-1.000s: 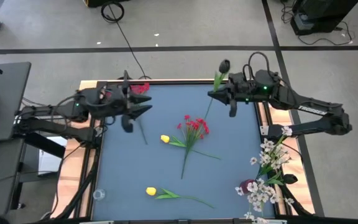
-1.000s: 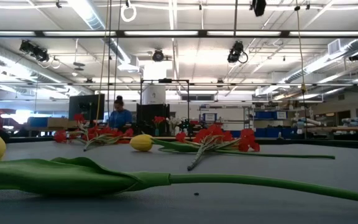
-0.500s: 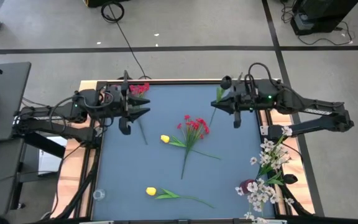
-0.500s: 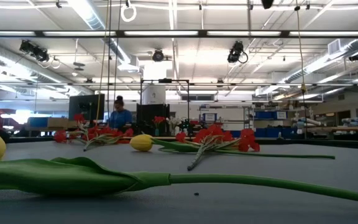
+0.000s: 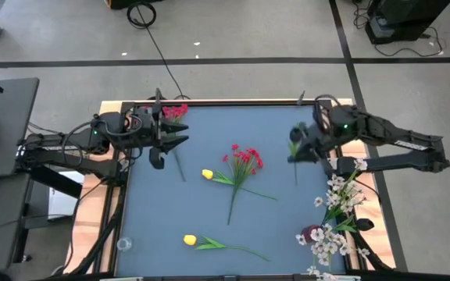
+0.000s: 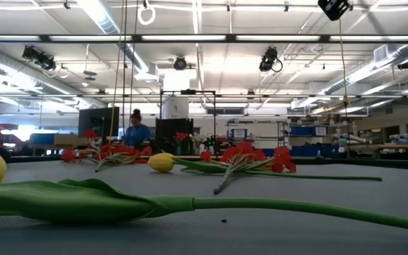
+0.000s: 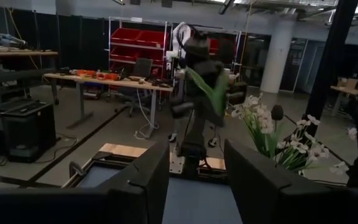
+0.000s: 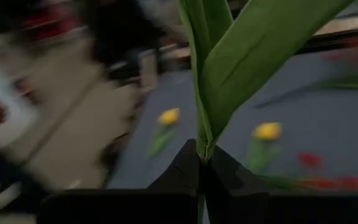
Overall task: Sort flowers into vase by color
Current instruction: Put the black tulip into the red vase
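Right gripper (image 5: pixel 301 148) swung its pinched tulip stem (image 5: pixel 295 160) toward the white flowers (image 5: pixel 336 204); loose leaf grip might slip.

Blue-grey table mat (image 5: pixel 201 226); red blossom cluster (image 5: pixel 245 158); two yellow tulips (image 5: pixel 208 175) (image 5: pixel 190 240), green leaves; white blossom sprays (image 5: pixel 339 204); possibly dark-red vase (image 5: pixel 311 233).

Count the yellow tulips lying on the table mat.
2. One yellow tulip lies mid-table beside the red flower cluster; the other yellow tulip lies near the front edge. The right hand grips a leafy stem whose blossom is dark.
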